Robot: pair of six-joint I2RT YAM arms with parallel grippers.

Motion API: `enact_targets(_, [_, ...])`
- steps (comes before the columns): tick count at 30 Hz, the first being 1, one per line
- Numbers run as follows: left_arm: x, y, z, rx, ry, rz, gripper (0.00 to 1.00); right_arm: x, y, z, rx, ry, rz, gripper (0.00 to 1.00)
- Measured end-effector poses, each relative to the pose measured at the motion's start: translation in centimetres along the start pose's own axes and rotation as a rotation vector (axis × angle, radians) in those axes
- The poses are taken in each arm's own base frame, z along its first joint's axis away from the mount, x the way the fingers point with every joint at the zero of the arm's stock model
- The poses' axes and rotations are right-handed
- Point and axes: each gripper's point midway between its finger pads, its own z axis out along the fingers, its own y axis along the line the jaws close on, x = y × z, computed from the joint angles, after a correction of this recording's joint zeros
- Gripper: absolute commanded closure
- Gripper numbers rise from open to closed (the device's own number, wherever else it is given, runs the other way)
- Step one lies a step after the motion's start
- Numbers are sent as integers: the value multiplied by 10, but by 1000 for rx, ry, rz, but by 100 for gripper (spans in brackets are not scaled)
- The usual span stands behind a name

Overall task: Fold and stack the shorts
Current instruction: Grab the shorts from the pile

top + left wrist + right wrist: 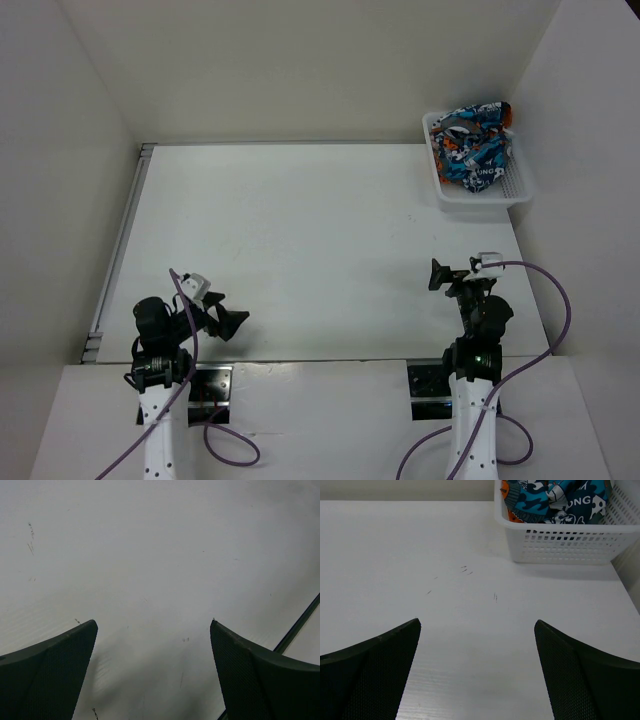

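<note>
**Shorts in the basket, both arms near their bases**

The shorts [478, 145] lie crumpled inside the basket [482, 201], which stands at the far right corner of the surface [300, 240]. The left fingers [47, 675] are spread wide and hold nothing. The right fingers [370, 675] are also spread and hold nothing, and they are well apart from the basket.

You have a flat white table [320, 250] in front of you, with a few faint dark scuffs [466, 570] on its right half. Directly on it you have one white mesh basket [480, 198], standing in the far right corner, close to the far and right edges.
</note>
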Motion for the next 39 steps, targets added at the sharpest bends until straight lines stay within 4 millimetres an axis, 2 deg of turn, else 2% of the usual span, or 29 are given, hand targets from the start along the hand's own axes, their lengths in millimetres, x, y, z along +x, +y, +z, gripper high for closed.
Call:
enact_targets(5, [0, 1, 0, -3, -1, 2, 0, 0, 4, 0, -28, 1, -21, 1])
enact_targets(11, [-1, -4, 0, 22, -3, 2, 0, 13, 44, -9, -327, 22, -281, 0])
enact_targets(13, [0, -10, 0, 56, -3, -1, 0, 8, 55, -16, -422, 3, -399, 0])
enact_targets(15, [-2, -13, 0, 77, -9, 5, 0, -11, 64, -22, -502, -63, -573, 0])
enact_targets(18, [-18, -4, 2, 41, -61, 81, 0, -58, 65, -22, -470, -211, -731, 0])
enact_targets(20, [-42, 11, 3, -33, -136, 178, 0, -90, 56, -20, -378, -293, -783, 0])
enact_targets(22, [-70, 27, -1, -139, -216, 264, 0, -113, 49, -22, -316, -335, -844, 0])
enact_targets(26, [-134, 29, -23, -264, -305, 336, 0, -164, 44, -17, -292, -324, -874, 0])
enact_targets(28, [-169, 29, -33, -313, -340, 358, 0, -198, 37, 4, -287, -275, -825, 0])
enact_targets(30, [-201, 39, -36, -363, -332, 337, 0, -224, 22, 39, -265, -200, -733, 0])
enact_targets(32, [-232, 65, -31, -428, -279, 275, 0, -242, 4, 83, -222, -116, -618, 0])
enact_targets(34, [-259, 98, -18, -485, -210, 207, 0, -251, -11, 126, -159, -50, -519, 0])
enact_targets(36, [-274, 137, 1, -537, -128, 136, 0, -229, -16, 168, -113, 55, -427, 0])
enact_targets(37, [-273, 155, 10, -563, -92, 108, 0, -215, -15, 184, -105, 107, -391, 0])
enact_targets(39, [-244, 183, 26, -608, 11, 39, 0, -180, -9, 211, -100, 224, -305, 0])
